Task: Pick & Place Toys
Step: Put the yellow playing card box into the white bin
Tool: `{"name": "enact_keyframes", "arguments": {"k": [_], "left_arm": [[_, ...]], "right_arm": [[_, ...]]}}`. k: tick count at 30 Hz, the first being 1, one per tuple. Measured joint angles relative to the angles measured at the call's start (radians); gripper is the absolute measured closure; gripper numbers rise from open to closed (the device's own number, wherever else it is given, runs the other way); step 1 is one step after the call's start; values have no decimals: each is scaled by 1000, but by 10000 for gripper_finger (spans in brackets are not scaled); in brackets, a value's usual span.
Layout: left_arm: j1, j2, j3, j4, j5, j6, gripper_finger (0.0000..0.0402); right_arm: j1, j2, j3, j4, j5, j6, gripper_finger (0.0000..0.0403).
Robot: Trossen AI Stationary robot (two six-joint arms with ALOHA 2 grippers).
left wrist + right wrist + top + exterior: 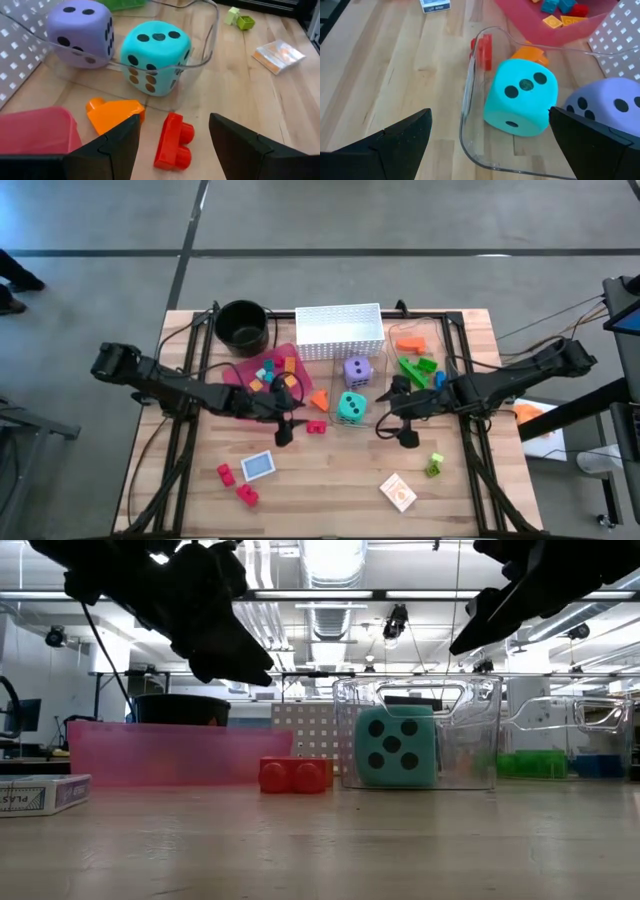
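The left gripper (172, 142) hovers with jaws apart above the red brick (173, 141) on the desk (330, 480), while the right gripper (490, 145), jaws also apart, hangs over the teal die (520, 97) in the clear bin (470, 100).

**Four cameras, one shared centre**

My high camera looked straight down on the whole table (330, 480), well above both arms. My low one sat at table-top height, facing level across the boards into the room, close to the red brick (293, 775) and teal die (397, 747). The left wrist camera looked past its own fingers (107, 152), close above the same brick and die. The right wrist camera faced them from the opposite side, equally near. All four views shared that teal die; both wrist views also caught the purple die (80, 32).
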State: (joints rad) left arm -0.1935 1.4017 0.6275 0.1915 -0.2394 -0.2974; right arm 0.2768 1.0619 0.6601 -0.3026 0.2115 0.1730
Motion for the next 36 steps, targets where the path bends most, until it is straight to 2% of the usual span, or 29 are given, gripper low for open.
{"name": "enact_keyframes", "arguments": {"k": [17,24,30,36], "left_arm": [[1,0,-1,-6,-15,5,159],[4,0,-1,-8,-23,68,159],[4,1,-1,15,-23,65,159],[6,1,-1,23,-31,65,159]], "right_arm": [[0,1,0,2,-2,0,5],[0,8,0,9,-2,3,5],[0,48,-29,111,-2,4,5],[0,117,-18,120,-1,3,5]]}}
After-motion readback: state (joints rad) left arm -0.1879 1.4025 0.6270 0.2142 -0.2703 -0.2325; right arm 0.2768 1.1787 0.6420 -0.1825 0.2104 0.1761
